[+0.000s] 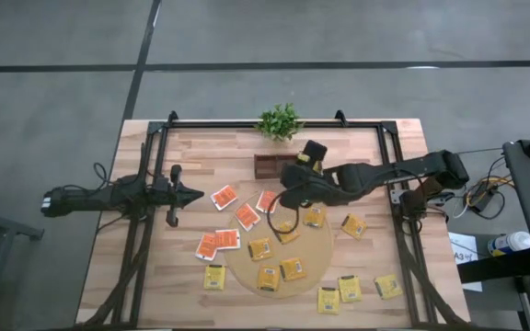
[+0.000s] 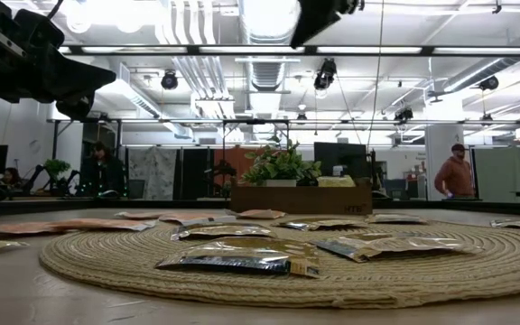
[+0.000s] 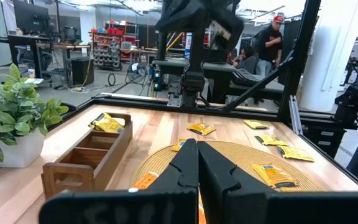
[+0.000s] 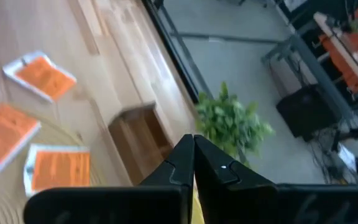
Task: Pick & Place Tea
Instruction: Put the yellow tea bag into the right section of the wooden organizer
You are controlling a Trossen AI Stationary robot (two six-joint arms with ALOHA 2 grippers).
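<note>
Several yellow tea packets (image 1: 293, 268) and orange-red ones (image 1: 247, 216) lie flat on the round woven mat (image 1: 313, 250) and on the wooden table around it. One yellow packet (image 3: 105, 122) rests in the far compartment of the wooden box (image 1: 267, 166). My right gripper (image 1: 309, 156) hangs high just right of the box, pointing toward the plant, shut on nothing. My left gripper (image 1: 194, 195) waits shut over the table's left half, touching nothing. My right gripper holds nothing between its two shut fingers. Only a thin yellow sliver (image 4: 196, 208) shows in the gap behind the fingertips, and a yellow patch (image 1: 304, 162) beside the fingers from above. The packet lies in the box; no part of it is held.
A small potted plant (image 1: 279, 121) stands at the far edge behind the box. A dark metal frame (image 1: 145, 165) rims the table. A black cable loop (image 1: 282, 221) hangs under the right arm over the mat. People stand in the room beyond.
</note>
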